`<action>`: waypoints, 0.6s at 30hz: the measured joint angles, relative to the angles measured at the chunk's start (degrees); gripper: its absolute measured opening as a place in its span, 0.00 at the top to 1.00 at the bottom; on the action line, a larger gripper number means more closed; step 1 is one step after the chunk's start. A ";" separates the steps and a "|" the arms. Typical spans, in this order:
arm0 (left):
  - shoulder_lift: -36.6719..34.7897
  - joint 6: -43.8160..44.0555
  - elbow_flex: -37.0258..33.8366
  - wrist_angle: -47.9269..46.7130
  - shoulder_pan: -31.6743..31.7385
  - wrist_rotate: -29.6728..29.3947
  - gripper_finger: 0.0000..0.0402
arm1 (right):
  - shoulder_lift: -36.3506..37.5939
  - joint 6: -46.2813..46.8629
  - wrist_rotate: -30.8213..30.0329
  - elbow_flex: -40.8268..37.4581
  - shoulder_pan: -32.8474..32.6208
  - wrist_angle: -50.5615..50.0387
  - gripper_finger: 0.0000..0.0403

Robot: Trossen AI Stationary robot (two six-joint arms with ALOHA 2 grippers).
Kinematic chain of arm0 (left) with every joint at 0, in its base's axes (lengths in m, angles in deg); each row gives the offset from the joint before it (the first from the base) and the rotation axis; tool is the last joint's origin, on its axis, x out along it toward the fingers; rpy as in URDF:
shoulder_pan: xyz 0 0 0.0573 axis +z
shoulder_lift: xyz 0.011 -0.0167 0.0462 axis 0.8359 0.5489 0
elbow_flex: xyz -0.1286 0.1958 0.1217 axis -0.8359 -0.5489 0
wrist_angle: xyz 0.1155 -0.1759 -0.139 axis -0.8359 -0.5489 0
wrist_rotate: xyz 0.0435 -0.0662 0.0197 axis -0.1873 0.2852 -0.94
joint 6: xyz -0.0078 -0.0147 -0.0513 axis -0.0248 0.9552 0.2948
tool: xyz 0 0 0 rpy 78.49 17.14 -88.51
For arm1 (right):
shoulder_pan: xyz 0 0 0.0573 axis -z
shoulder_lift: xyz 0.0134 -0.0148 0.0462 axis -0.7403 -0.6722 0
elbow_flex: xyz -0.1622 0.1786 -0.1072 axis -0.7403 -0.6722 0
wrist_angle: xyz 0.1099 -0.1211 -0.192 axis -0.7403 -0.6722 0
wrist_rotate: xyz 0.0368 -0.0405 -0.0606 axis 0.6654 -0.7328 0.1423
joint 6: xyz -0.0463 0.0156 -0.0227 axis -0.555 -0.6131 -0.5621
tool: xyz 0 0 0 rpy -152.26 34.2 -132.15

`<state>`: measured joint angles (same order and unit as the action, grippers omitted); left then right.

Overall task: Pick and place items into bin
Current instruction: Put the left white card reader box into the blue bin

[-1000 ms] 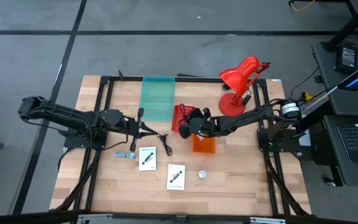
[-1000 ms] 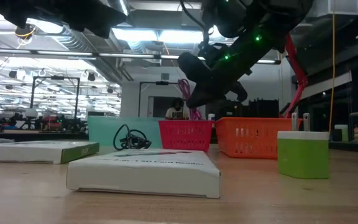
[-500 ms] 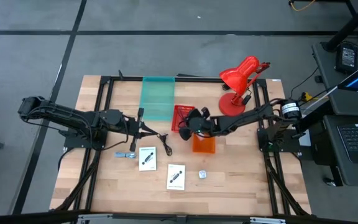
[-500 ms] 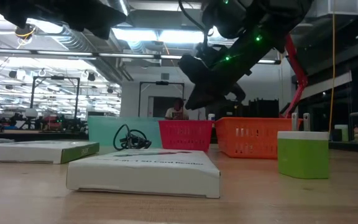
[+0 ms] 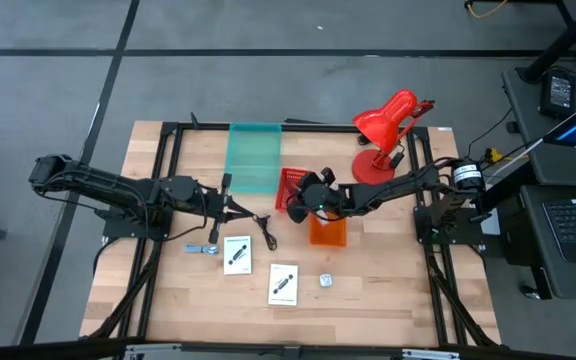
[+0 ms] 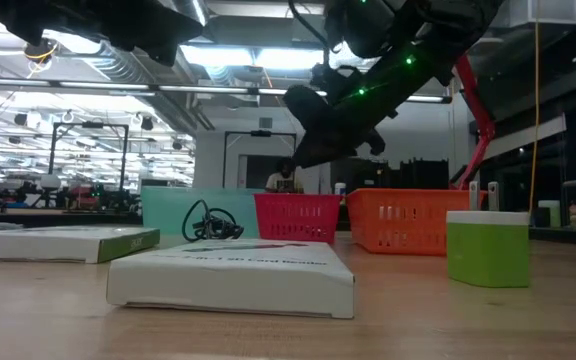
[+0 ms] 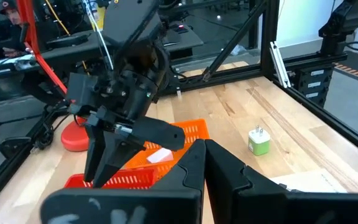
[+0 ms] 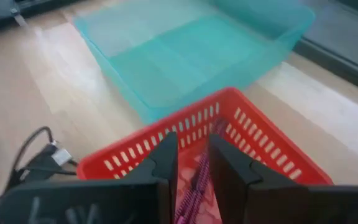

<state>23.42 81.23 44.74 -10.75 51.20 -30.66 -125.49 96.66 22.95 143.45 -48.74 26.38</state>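
My right gripper hovers open over the red basket, with a narrow gap between its fingers. A dark red cable lies in that basket below the fingers, apart from them. My left gripper waits shut above the table's left middle. A black cable lies coiled on the wood beside it. Two white cards lie flat nearer the front, with a bluish piece to their left and a small white-and-green piece to their right.
An orange basket holding a white piece stands right of the red one. A teal bin lies behind them. The red desk lamp stands at the back right. A black frame runs along the table's sides.
My right gripper has opened and rolled a little while staying above the red basket. The dark red cable, which hung below its fingers in the low view, no longer hangs there and now lies in the basket.
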 joint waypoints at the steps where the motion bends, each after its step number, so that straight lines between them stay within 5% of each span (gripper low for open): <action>1: 0.00 -0.02 0.00 0.00 0.01 0.00 0.99 | 0.29 -1.08 0.05 0.00 -0.28 0.50 0.83; 18: 0.00 -0.15 0.00 -0.13 -0.01 0.00 0.99 | 7.81 -11.37 0.17 -0.65 -11.59 1.35 0.99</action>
<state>23.42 81.08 44.74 -10.88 51.19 -30.66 -117.68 85.28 23.12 142.80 -60.34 27.73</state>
